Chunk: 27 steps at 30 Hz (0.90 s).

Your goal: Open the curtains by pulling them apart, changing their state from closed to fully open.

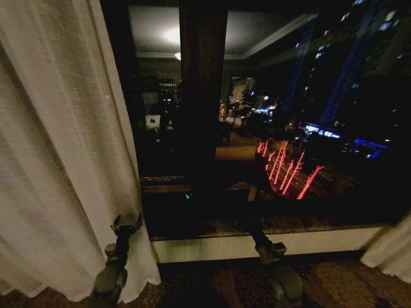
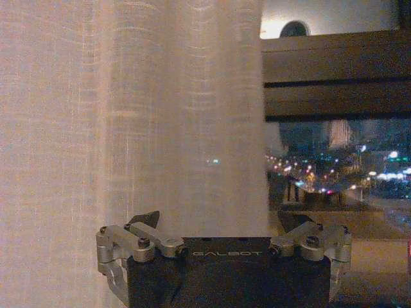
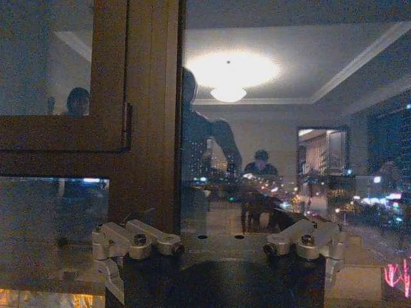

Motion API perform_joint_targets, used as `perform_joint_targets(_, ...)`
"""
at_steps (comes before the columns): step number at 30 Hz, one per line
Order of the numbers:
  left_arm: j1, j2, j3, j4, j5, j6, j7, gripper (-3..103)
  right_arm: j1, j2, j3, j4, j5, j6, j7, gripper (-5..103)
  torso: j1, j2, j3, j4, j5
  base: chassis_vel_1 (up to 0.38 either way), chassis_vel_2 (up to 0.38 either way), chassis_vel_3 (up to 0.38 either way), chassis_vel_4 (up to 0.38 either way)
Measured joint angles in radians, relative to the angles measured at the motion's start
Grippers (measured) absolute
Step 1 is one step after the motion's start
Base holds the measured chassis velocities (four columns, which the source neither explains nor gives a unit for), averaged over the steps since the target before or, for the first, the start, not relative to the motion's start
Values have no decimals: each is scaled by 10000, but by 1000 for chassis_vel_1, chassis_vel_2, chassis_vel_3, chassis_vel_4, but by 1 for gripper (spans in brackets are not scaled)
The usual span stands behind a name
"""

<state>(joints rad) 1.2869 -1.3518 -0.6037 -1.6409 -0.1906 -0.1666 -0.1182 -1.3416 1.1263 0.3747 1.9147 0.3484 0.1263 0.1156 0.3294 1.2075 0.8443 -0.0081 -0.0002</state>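
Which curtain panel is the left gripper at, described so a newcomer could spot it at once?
Start at the big dark window with city lights behind the glass. The left curtain panel hangs down its left side to the floor, with the left gripper at its inner edge. It is broad, sheer and cream, while the right curtain panel is a sliver in the corner.

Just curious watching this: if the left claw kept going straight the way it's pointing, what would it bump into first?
Most likely the sheer curtain: the left gripper is open and pointing at that panel's edge, with the window glass beyond. Depth is hard to judge.

Dim night scene; ceiling lamp (image 3: 228,70) glare reflected in glass (image 1: 308,96).
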Motion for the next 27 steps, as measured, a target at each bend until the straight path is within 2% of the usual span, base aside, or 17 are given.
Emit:
perform_joint_targets(5, 350, -144, -172, -222, 317, -270, -81, 100, 0, 1, 0, 0, 0, 0, 0, 100, 1, 0, 0, 1, 2, 0, 0, 0, 0)
perform_joint_targets(13, 459, 104, -584, -472, 322, -321, -254, 100, 0, 1, 0, 0, 0, 0, 0, 100, 0, 0, 0, 2, 2, 0, 0, 0, 0)
perform_joint_targets(19, -121, 483, -415, 315, 217, -337, -280, 100, 0, 1, 0, 0, 0, 0, 0, 100, 0, 0, 0, 2, 0, 0, 0, 0, 0)
perform_joint_targets(27, -1463, 864, 413, 1679, 120, -366, -192, 100, 0, 0, 1, 0, 0, 0, 0, 100, 0, 0, 0, 0, 0, 0, 0, 0, 0)
